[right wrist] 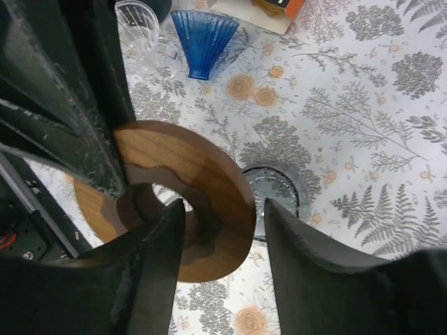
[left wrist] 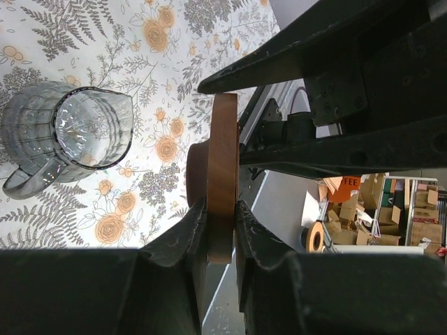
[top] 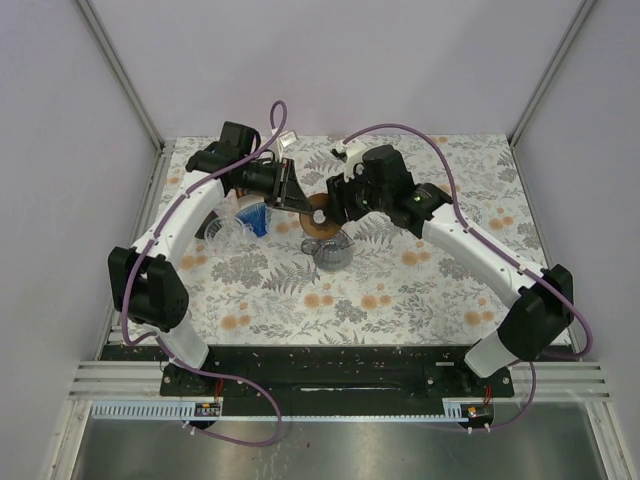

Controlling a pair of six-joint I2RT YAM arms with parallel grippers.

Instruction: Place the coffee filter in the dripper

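Wood catches the eye first: a flat wooden ring (top: 318, 217) with a scalloped hole in its middle hangs in the air over the centre of the floral counter (top: 400, 290), with both arms meeting at it. The left gripper (left wrist: 220, 223) has its jaws clamped on the ring's rim, one finger pressed against each flat face, so that its own camera sees the ring edge-on. The right gripper (right wrist: 223, 216) comes in from the other side with its jaws about half open. One finger lies across the ring's hole and the other sits just past its outer edge, and I cannot tell whether either one touches the wood. Below the ring a ribbed glass server (top: 330, 252) stands on the counter, its round mouth partly covered by the ring in the right wrist view. Off to the left of the server, near the left arm's forearm, a blue fluted dripper (right wrist: 206, 38) rests on the counter with a clear glass piece (right wrist: 140, 21) just beside it. The corner of an orange and white box (right wrist: 279, 8) shows beyond them. I cannot make out the coffee filter anywhere in these views.
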